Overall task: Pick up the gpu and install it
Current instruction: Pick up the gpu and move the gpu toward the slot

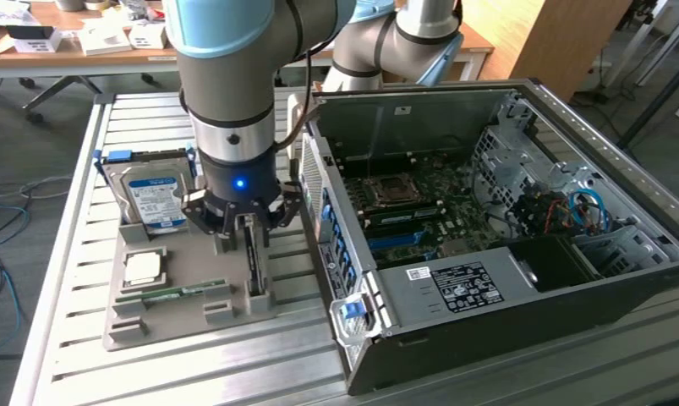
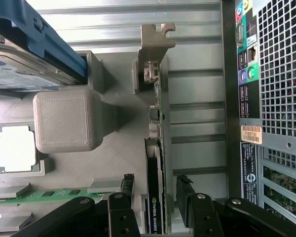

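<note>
Green card, the gpu (image 2: 154, 163): stood on its long edge in a slot of the grey printed holder (image 1: 181, 320), on the holder's side nearest the computer case (image 1: 351, 254). It has not been lifted.
Gripper (image 1: 252, 230): held low over the holder with its jaws spread to either side of the card's black cooler. A gap is seen between each finger and the card, so nothing is grasped.
Handling: the card is judged light and stiff, yet fragile. It is a thin board with exposed parts that could be harmed by hard squeezing or twisting.
Where to hold: the black cooler block is judged the soundest place, pinched across the card's thickness. The silver bracket (image 2: 155, 42) at the card's end is thin and hooked, so a poorer hold is expected there.
Holder's other contents: a hard drive (image 1: 153, 199) with a blue label is propped at one end. A square processor chip (image 1: 144, 269) is laid flat and a narrow RAM stick (image 1: 181, 293) is stood on its long edge on the side away from the case.
Surface: a slatted metal table (image 1: 74, 254), ribbed and grooved, lies under the holder. The case is laid beside the holder with its side off and its motherboard (image 1: 429, 203) exposed.
Room: wooden desks (image 1: 91, 51) with boxes are seen beyond the holder, and loose cables (image 1: 1, 220) on the floor.
</note>
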Controlling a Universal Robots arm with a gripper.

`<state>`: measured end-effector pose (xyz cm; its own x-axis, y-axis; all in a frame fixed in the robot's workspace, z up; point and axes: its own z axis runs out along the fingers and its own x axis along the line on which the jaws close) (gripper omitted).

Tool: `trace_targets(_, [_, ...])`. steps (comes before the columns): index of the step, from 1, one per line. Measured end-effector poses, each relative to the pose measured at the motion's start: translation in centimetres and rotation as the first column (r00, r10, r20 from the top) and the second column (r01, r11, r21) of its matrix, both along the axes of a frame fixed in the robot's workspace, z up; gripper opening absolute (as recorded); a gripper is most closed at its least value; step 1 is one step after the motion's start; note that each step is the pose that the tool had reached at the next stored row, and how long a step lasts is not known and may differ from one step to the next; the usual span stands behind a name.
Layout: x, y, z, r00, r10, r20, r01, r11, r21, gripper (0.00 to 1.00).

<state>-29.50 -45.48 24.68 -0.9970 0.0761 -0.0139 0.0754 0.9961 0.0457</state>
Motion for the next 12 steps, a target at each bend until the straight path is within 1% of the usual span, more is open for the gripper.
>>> trace_targets(3, [0.0,0.0,-0.01,1.0,0.0,-0.0001,0.0,1.0,-0.0001,0.47])
trace_targets(12, [0.0,0.0,-0.68,1.0,0.0,-0.0001,0.0,1.0,0.0,0.47])
